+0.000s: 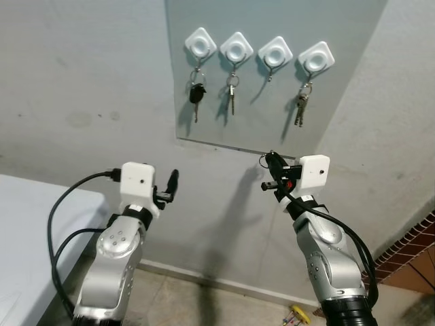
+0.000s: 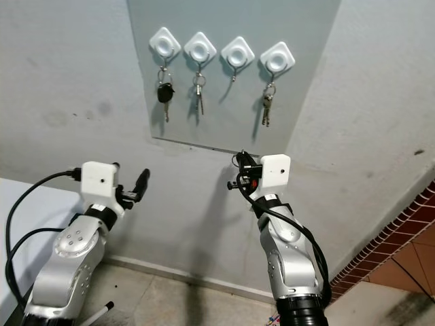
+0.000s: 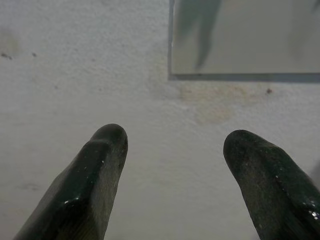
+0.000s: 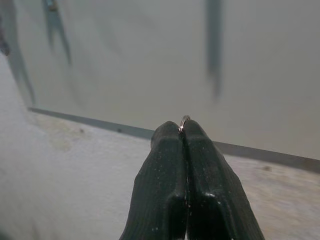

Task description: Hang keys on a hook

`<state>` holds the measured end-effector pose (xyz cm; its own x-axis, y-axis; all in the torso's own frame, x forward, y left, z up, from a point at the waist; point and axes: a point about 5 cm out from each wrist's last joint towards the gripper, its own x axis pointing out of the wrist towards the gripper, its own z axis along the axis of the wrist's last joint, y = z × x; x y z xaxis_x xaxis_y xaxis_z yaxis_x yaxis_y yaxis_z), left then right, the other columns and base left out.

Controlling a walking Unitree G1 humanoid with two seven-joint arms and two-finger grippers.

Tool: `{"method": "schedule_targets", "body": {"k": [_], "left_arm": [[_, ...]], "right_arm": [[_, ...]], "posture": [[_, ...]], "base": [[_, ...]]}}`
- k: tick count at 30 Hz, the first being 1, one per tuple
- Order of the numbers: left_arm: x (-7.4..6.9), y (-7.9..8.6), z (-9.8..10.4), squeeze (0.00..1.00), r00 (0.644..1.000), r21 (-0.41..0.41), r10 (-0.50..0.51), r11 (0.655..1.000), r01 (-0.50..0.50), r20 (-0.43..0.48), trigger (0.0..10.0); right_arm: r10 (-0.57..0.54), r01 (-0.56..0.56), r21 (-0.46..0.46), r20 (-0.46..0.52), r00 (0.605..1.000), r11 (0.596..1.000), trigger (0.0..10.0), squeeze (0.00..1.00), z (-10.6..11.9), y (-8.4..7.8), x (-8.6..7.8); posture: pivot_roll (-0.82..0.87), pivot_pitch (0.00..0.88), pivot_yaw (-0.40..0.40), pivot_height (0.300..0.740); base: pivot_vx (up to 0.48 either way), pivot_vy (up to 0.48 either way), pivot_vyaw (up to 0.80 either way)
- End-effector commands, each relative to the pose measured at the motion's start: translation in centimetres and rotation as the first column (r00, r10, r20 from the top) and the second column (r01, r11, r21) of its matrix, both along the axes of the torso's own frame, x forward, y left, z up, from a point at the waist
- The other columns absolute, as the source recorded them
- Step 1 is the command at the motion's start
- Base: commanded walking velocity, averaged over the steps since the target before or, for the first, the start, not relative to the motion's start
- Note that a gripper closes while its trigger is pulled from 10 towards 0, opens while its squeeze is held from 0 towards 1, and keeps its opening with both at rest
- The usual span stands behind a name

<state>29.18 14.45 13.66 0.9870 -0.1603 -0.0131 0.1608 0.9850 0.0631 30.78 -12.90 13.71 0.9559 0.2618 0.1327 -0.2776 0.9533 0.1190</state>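
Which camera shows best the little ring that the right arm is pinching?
The right wrist view: the key ring peeks out up close between the shut jaws of the right gripper. Both eye views show it small and distant, below the empty hook.

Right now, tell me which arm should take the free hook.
Right. The right gripper is shut on a thin metal key ring, below the empty third white diamond-shaped hook. The left gripper is open, holding nothing, and farther off.
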Motion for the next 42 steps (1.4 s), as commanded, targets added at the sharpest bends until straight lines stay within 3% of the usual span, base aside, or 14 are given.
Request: {"method": "schedule_targets", "body": {"k": [1,10,18,25,30,34,42], "left_arm": [[0.5,0.3,0.2,0.0,0.999,0.011,0.035,0.999,-0.035,0.01,10.0],[1.4,0.0,0.7,0.0,1.0,-0.006,0.001,1.0,-0.001,0.022,10.0],[1.7,-1.9,2.0,0.0,0.988,-0.008,-0.129,0.991,0.13,0.087,10.0],[1.7,-3.7,3.0,0.0,0.967,0.009,-0.223,0.975,0.224,0.127,10.0],[1.8,-4.2,3.4,0.0,0.96,0.019,-0.239,0.971,0.239,0.148,10.0],[1.7,-5.3,5.3,0.0,0.935,0.029,-0.284,0.958,0.284,0.212,10.0],[1.7,-5.7,6.1,0.0,0.922,0.032,-0.306,0.951,0.307,0.236,10.0]], "right_arm": [[-0.019,0.019,0.001,0.016,1.0,1.0,10.0,0.0,0.4,-0.4,-0.2],[0.003,-0.003,-0.034,0.007,1.0,0.999,10.0,0.0,0.4,0.4,-0.1],[0.178,-0.172,-0.049,0.133,0.975,0.984,10.0,0.0,2.9,2.5,0.1],[0.263,-0.258,-0.05,0.188,0.946,0.965,10.0,0.0,4.5,3.3,0.7],[0.276,-0.272,-0.048,0.21,0.938,0.961,10.0,0.0,5.1,3.4,1.1],[0.271,-0.26,-0.075,0.302,0.914,0.963,10.0,0.0,8.1,3.3,2.6],[0.286,-0.27,-0.094,0.351,0.892,0.958,10.0,0.0,9.9,2.7,3.2]], "posture": [[-0.17,0.0,0.028,0.74],[-0.18,0.0,0.036,0.74],[-0.16,0.0,0.028,0.74],[-0.15,0.0,0.016,0.74],[-0.15,0.0,0.014,0.74],[-0.14,0.0,0.006,0.74],[-0.12,0.0,-0.005,0.74]], "base": [[0.0,0.0,0.0],[0.0,0.0,0.0],[0.0,0.0,0.0],[0.0,0.0,0.0],[0.0,0.0,0.0],[0.0,0.0,0.0],[0.0,0.0,0.0]]}}
